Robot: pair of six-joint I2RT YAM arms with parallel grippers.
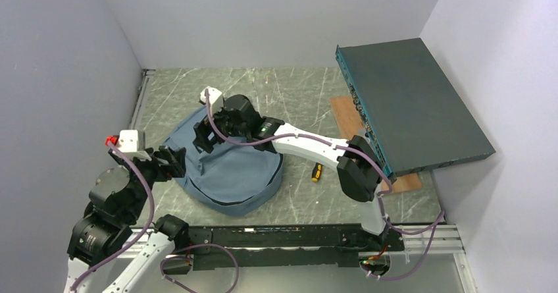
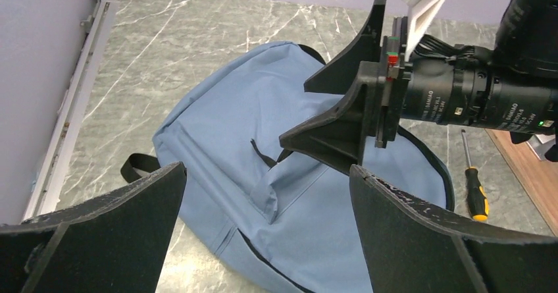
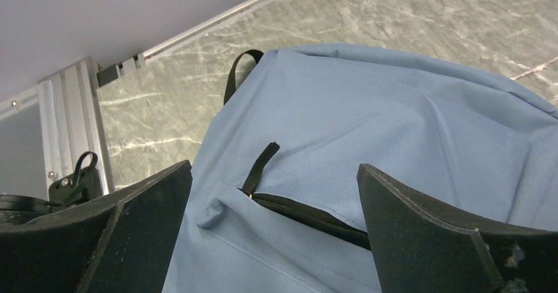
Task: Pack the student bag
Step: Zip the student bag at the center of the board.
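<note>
Left of one screwdriver (image 1: 316, 172) lies one slumped dusty-blue student bag (image 1: 230, 168), pocket partly unzipped; left gripper (image 2: 266, 169) and right gripper (image 3: 274, 166) gape empty.

Dark teal flat box (image 1: 414, 102) at two o'clock, overlapping a brown board (image 1: 347, 112), yellow-and-black screwdriver (image 1: 316, 172) near centre, grey marbled tabletop (image 1: 289, 89)

Matt blue cloth student bag (image 1: 230, 174) on a smooth, marble-patterned table (image 1: 296, 89).
</note>
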